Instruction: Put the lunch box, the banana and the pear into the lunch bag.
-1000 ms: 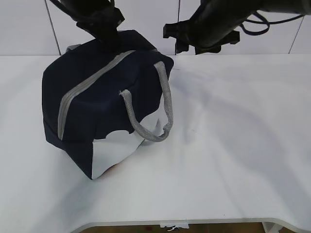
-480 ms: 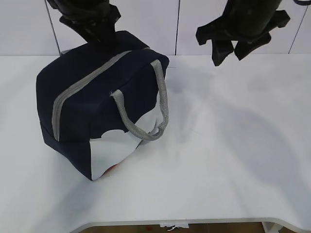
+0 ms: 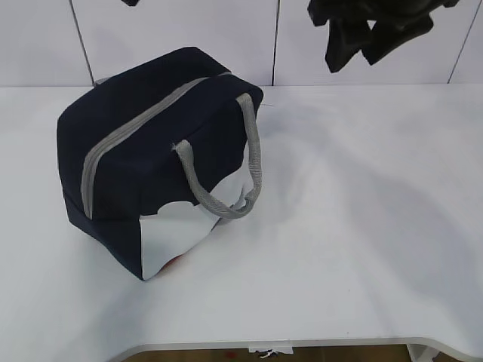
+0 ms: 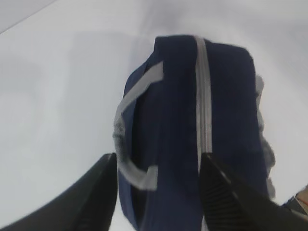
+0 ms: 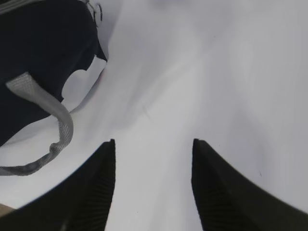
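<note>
The navy lunch bag (image 3: pixel 151 151) stands on the white table, left of centre, with its grey zipper strip (image 3: pixel 128 132) running along the top and looking shut. One grey handle (image 3: pixel 226 173) hangs over the white corner panel (image 3: pixel 177 234). The bag also shows in the left wrist view (image 4: pixel 192 125) and the right wrist view (image 5: pixel 43 53). My left gripper (image 4: pixel 158 156) is open and empty, high above the bag. My right gripper (image 3: pixel 355 53) is open and empty, high at the back right, over bare table (image 5: pixel 153 142). The lunch box, banana and pear are out of view.
The white table (image 3: pixel 362 226) stretches to the right of and in front of the bag. Its front edge (image 3: pixel 302 343) runs along the bottom. A white panelled wall (image 3: pixel 226 38) stands behind. A small reddish spot (image 3: pixel 173 262) shows under the bag's lower corner.
My left gripper has lifted off the bag's top and almost left the exterior view. My right gripper has moved right and upward. The bag shifted slightly left, then stayed still.
</note>
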